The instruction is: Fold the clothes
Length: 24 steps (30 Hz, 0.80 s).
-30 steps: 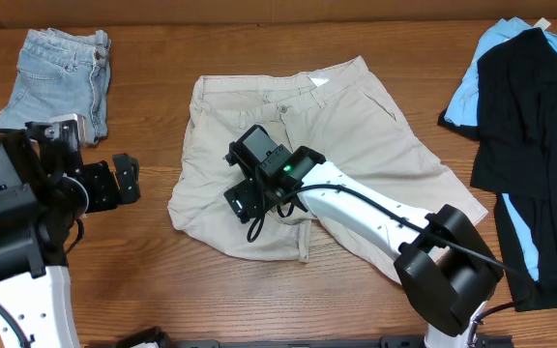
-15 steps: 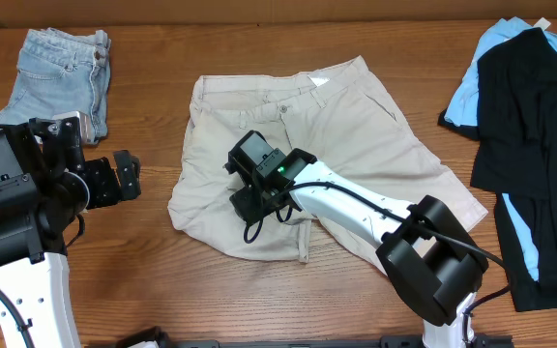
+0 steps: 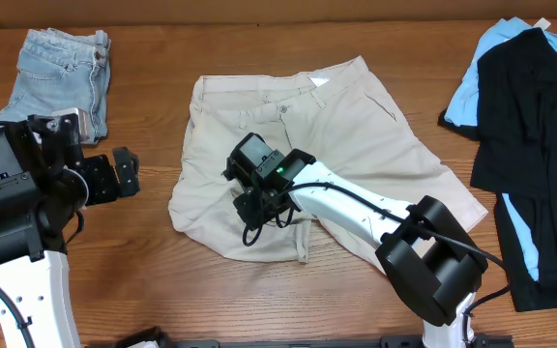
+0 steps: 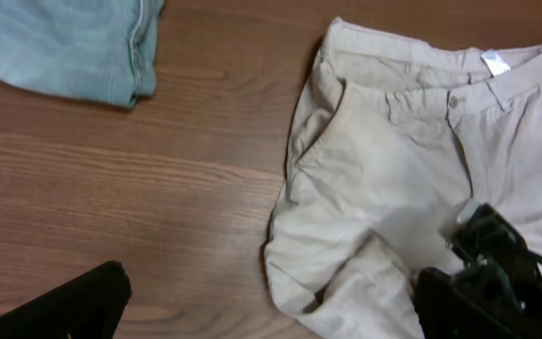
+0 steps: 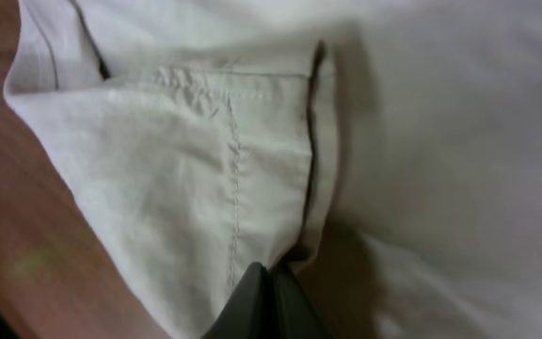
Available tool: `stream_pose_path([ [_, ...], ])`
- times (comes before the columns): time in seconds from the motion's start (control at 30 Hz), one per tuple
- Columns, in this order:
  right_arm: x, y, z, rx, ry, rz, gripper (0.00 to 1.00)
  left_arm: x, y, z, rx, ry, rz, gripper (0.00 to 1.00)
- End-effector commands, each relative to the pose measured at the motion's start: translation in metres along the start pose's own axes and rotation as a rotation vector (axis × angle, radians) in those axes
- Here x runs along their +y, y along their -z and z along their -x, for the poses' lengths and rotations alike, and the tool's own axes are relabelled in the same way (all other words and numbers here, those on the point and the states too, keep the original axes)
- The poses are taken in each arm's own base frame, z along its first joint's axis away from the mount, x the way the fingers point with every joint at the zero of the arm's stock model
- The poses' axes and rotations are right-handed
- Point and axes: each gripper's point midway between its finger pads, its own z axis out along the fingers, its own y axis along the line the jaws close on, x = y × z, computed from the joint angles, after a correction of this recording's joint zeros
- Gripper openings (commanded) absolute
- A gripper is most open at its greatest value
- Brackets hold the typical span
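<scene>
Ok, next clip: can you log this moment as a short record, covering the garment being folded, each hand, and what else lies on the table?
garment: khaki shorts, spread open mid-table, waistband away from the robot, lower-left leg rumpled
right hand: shut, pinching a hem fold of the khaki shorts
left hand: open, holding nothing, over bare table left of the shorts
other items: denim shorts at far left; black and blue garments at the right edge
fold status: not yet folded

Even, warm indoor light, soft shadows; right-wrist close-up of the khaki shorts [image 5: 205,141] dimmer, slightly soft.
</scene>
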Motion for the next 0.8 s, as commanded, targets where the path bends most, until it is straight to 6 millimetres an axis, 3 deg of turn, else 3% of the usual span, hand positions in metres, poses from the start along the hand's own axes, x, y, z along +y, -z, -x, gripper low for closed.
stream_pose_path([
  [0.0,0.031,0.035,0.017,-0.062,0.051,0.073,0.04,-0.003,0.003,0.01,-0.035,-0.032,-0.014,1.0],
  [0.1,0.055,0.057,0.015,-0.078,0.109,0.091,0.04,-0.003,0.003,0.015,-0.053,-0.037,-0.013,1.0],
  [0.2,0.082,0.066,0.002,-0.062,0.162,0.114,0.04,-0.003,0.003,0.019,-0.069,-0.043,-0.011,1.0],
  [0.43,0.145,0.053,-0.068,0.122,0.3,0.156,0.05,-0.002,0.003,0.025,-0.093,-0.05,-0.007,1.0],
  [0.53,0.165,0.049,-0.098,0.194,0.359,0.152,0.17,0.002,0.002,0.026,-0.093,-0.049,0.014,1.0],
  [0.6,0.172,0.048,-0.113,0.229,0.384,0.146,0.43,0.003,0.001,0.026,-0.088,-0.048,0.016,1.0],
  [0.63,0.173,0.048,-0.116,0.238,0.387,0.144,0.51,0.003,0.0,0.025,-0.087,-0.047,0.016,1.0],
  [0.77,0.163,0.049,-0.107,0.223,0.314,0.111,0.59,0.004,-0.004,0.025,-0.076,-0.044,0.014,1.0],
])
